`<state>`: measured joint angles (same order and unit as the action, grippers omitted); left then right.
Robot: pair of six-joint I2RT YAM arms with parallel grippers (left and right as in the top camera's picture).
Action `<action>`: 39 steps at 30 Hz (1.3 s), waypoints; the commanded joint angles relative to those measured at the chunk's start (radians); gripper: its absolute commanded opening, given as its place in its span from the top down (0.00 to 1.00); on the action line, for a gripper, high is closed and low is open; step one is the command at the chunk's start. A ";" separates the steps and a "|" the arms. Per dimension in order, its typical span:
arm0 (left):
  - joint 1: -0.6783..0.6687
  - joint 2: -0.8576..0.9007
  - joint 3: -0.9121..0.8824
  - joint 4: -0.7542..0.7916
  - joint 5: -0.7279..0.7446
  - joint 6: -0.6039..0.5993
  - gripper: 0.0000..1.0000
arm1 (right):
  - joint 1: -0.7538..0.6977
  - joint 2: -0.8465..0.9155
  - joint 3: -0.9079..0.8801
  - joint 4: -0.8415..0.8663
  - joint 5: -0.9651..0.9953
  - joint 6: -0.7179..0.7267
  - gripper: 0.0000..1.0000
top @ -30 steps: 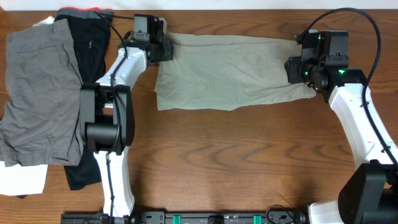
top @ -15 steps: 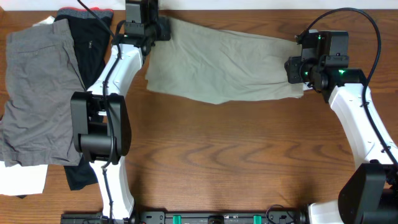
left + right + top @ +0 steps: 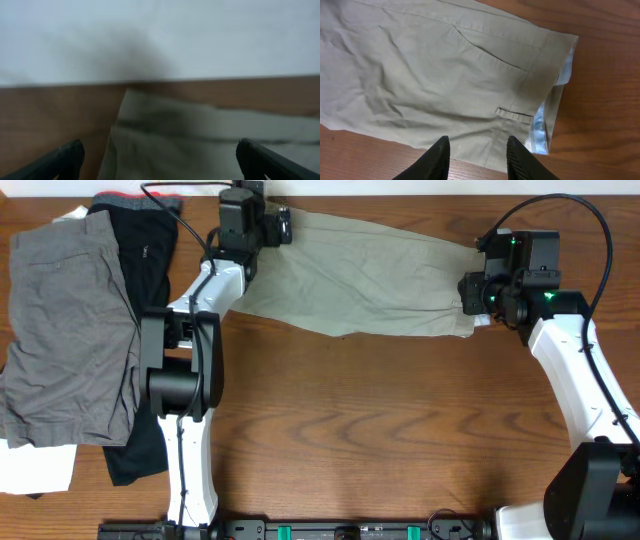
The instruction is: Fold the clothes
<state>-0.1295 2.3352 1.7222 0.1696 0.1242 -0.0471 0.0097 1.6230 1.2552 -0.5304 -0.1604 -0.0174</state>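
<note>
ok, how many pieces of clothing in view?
3 for sure: khaki shorts spread across the far middle, grey shorts at the left, black garment beside them. Something white pokes out under the grey pair; more may be hidden.

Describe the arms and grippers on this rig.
The left arm and right arm have white links with bulky black joints. A black cable loops above the right wrist, which shows green lights. The left gripper and right gripper have black, tapered fingers.
</note>
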 commanded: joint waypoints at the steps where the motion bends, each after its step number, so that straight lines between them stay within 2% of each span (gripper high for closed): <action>1: 0.011 -0.049 0.016 -0.062 -0.013 0.016 0.02 | 0.011 0.013 -0.008 0.000 -0.002 0.024 0.67; 5: 0.013 -0.123 0.016 -0.232 -0.013 0.016 0.02 | 0.011 0.066 -0.008 0.007 -0.020 0.025 0.72; 9: 0.015 -0.219 0.016 -0.409 -0.014 0.017 0.02 | 0.020 0.158 -0.008 0.011 -0.089 0.040 0.90; 16: 0.039 -0.351 0.016 -0.623 -0.014 0.016 0.02 | 0.076 0.296 -0.008 0.066 -0.117 0.055 0.92; 22: 0.053 -0.360 0.013 -0.705 -0.014 0.017 0.02 | 0.098 0.381 -0.008 0.100 -0.117 0.077 0.94; 31: 0.056 -0.360 0.010 -0.784 -0.014 0.017 0.02 | 0.066 0.442 -0.008 0.035 -0.053 0.099 0.94; 39: 0.054 -0.360 0.010 -0.898 -0.013 0.024 0.02 | 0.041 0.442 -0.008 -0.153 -0.059 0.090 0.99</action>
<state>-0.0765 1.9667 1.7275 -0.6998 0.1200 -0.0441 0.0643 2.0205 1.2831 -0.6167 -0.2745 0.0681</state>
